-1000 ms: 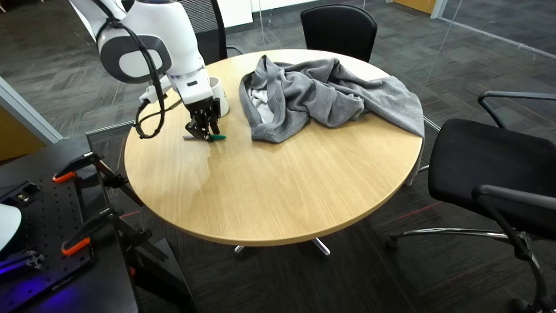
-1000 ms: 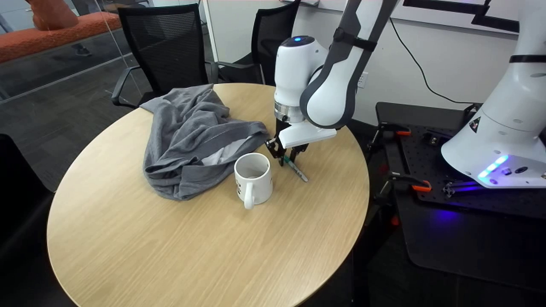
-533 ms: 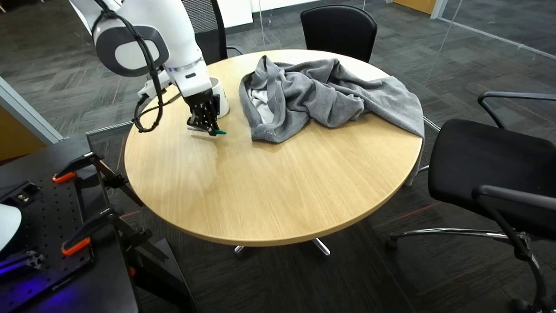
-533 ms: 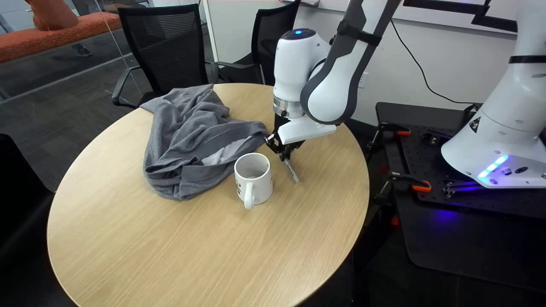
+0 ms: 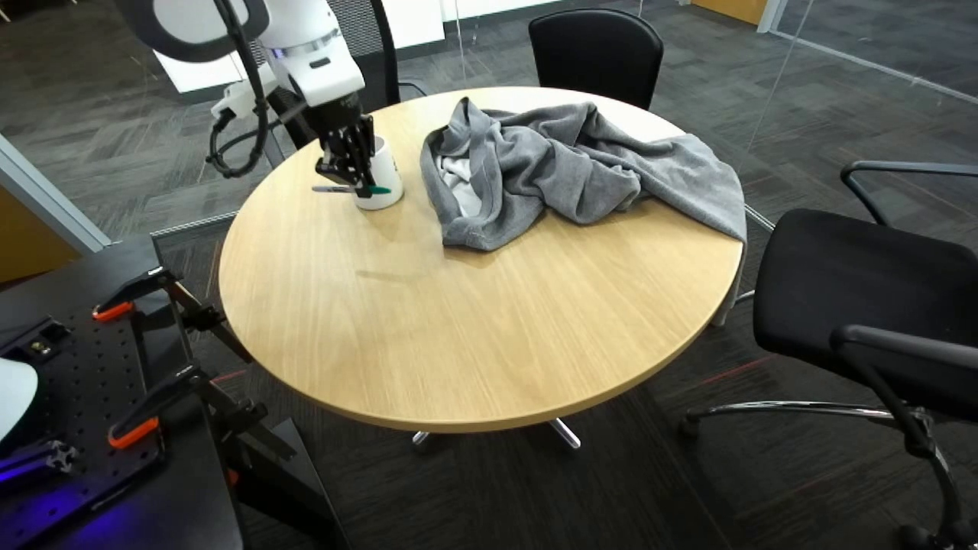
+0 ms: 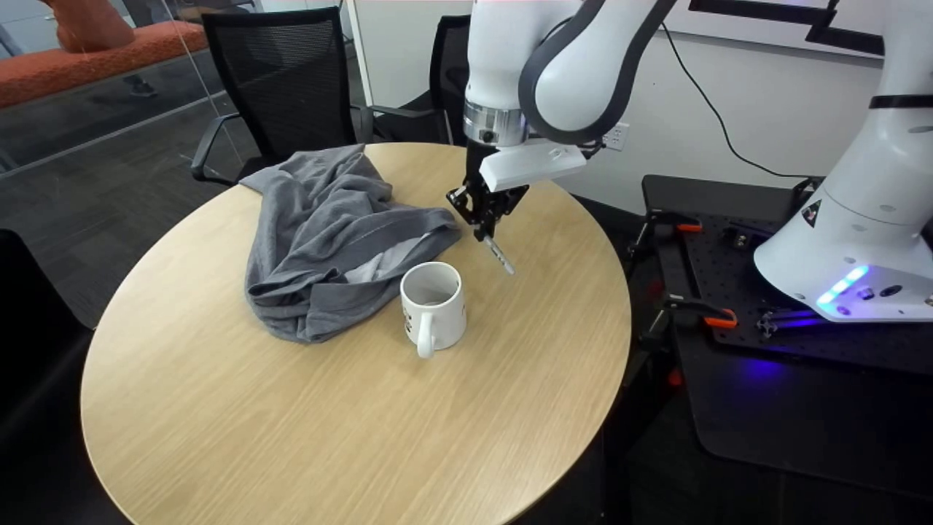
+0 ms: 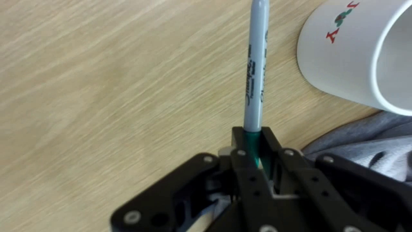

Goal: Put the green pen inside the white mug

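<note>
The green pen (image 7: 256,71) has a light grey barrel and a green cap. My gripper (image 7: 252,137) is shut on its capped end. In both exterior views the gripper (image 5: 362,188) (image 6: 481,232) holds the pen (image 5: 331,189) (image 6: 500,256) above the table, lying near level with the barrel sticking out. The white mug (image 6: 446,321) stands upright on the table, its handle toward that camera. In an exterior view the mug (image 5: 386,177) is partly hidden behind the gripper. In the wrist view the mug (image 7: 341,58) is at the upper right, apart from the pen, its opening cut by the frame edge.
A crumpled grey cloth garment (image 5: 558,160) (image 6: 342,240) lies on the round wooden table (image 5: 474,344), close beside the mug. Its edge shows in the wrist view (image 7: 363,138). Black chairs (image 5: 596,53) stand around the table. A dark bench with clamps (image 6: 718,319) is beside the robot base.
The gripper has closed on the pen, which lay on the table one second ago. It has lifted the pen off the table. The mug and the cloth have not moved.
</note>
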